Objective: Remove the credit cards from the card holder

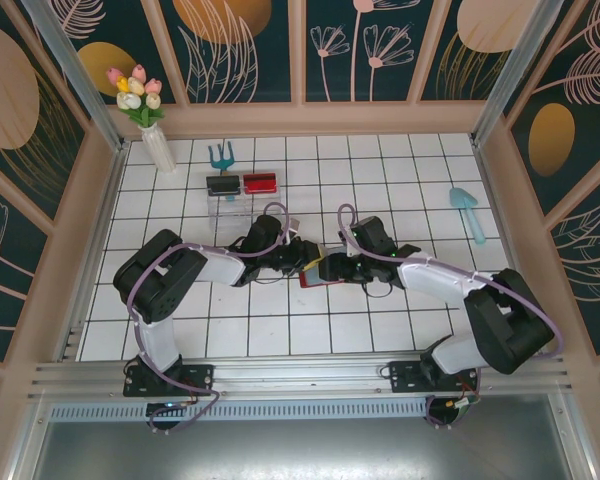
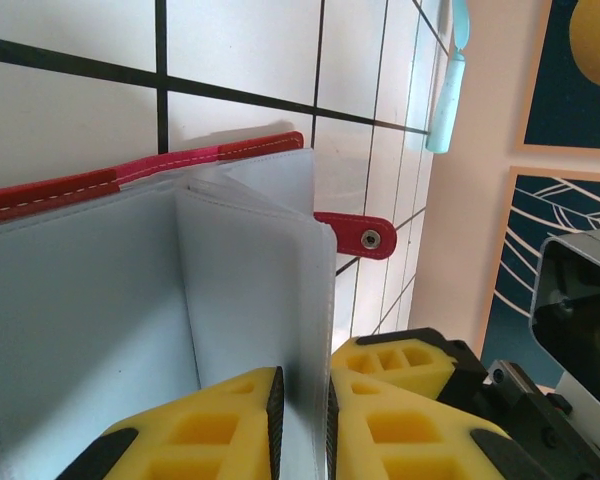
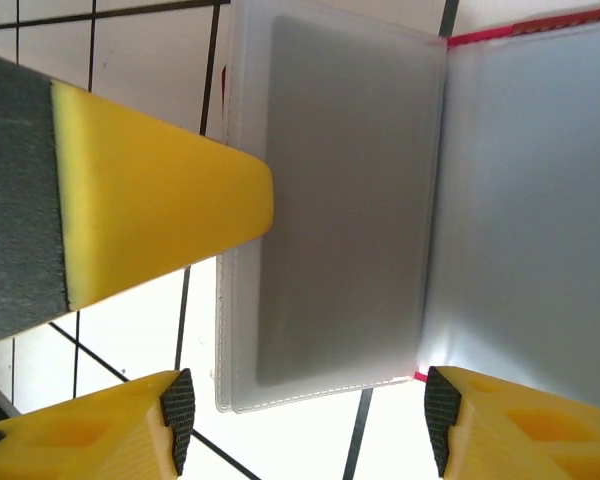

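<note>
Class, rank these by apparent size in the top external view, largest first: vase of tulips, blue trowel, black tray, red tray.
1. vase of tulips
2. blue trowel
3. black tray and red tray: they look alike, so tied.

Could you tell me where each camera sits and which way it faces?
Top external: above and behind the bases, looking down at the white tiled table; both arms show.
Left wrist: looks along the left hand, part open around a grey-blue pocket of the red folding card holder.
Right wrist: looks down past the open right hand at the holder.
Both wrist views share its grey-blue pockets.
</note>
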Motion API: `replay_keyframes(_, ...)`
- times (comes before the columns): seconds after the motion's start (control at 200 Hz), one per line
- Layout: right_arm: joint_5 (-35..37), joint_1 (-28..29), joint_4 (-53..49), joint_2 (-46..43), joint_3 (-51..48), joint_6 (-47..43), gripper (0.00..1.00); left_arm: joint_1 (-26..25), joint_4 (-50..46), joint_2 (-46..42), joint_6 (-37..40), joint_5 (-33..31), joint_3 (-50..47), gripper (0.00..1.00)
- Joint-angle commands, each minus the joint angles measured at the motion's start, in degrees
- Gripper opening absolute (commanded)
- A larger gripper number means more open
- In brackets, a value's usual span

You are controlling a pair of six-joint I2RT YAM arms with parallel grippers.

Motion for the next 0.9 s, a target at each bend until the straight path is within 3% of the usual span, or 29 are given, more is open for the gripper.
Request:
replay_keyframes(0.0, 4.65, 0.83, -0.29, -3.66, -0.92, -0.81, 0.68, -0.2, 1.33, 0.74, 0.05, 0.69, 1.43, 0.22)
replay_keyframes(0.34, 7.44, 2.4, -1.34, -1.08, 0.65, -1.82, 0.71, -0.27, 1.16, 1.81, 0.15, 1.31, 3.26, 0.24)
replay_keyframes(0.706, 11.18, 0.58, -2.33, -1.32, -0.01, -0.16, 0.65, -0.25, 0.82, 1.57, 0.34, 1.26, 2.65, 0.24)
replay_keyframes(0.796, 11.52, -0.19, -2.79, -1.05, -0.26, 0.09, 0.63, -0.26, -0.05, 1.1, 0.92, 1.02, 2.56, 0.32)
replay_keyframes(0.896, 11.2, -1.17, -2.8, -0.97, -0.71, 0.37, 0.62, -0.24, -2.08, 0.05, 2.23, 0.4, 2.75, 0.34)
